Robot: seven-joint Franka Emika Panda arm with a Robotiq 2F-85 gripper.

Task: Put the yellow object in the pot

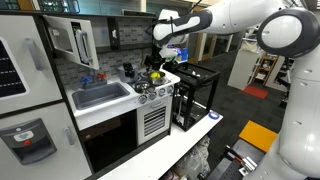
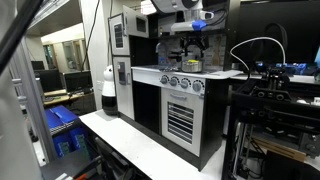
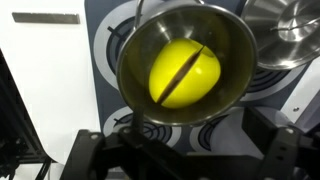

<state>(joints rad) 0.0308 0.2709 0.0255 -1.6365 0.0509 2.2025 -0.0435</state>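
In the wrist view the yellow object (image 3: 185, 73), a round ball with a dark groove across it, lies inside the shiny silver pot (image 3: 236, 62) on the toy stove. My gripper (image 3: 190, 152) hangs straight above the pot. Its dark fingers (image 3: 95, 152) stand wide apart at the bottom of that view, open, with nothing between them. In an exterior view the gripper (image 1: 157, 60) hovers just over the pot (image 1: 155, 76) on the stove top. From the side, in an exterior view, the gripper (image 2: 190, 44) is above the stove; the pot is visible there too.
A second silver pan (image 3: 290, 30) sits next to the pot. The toy kitchen has a grey sink (image 1: 100, 95), a dark cup (image 1: 127, 70) behind the stove, and cabinets above. A black open frame (image 1: 196, 95) stands beside the kitchen.
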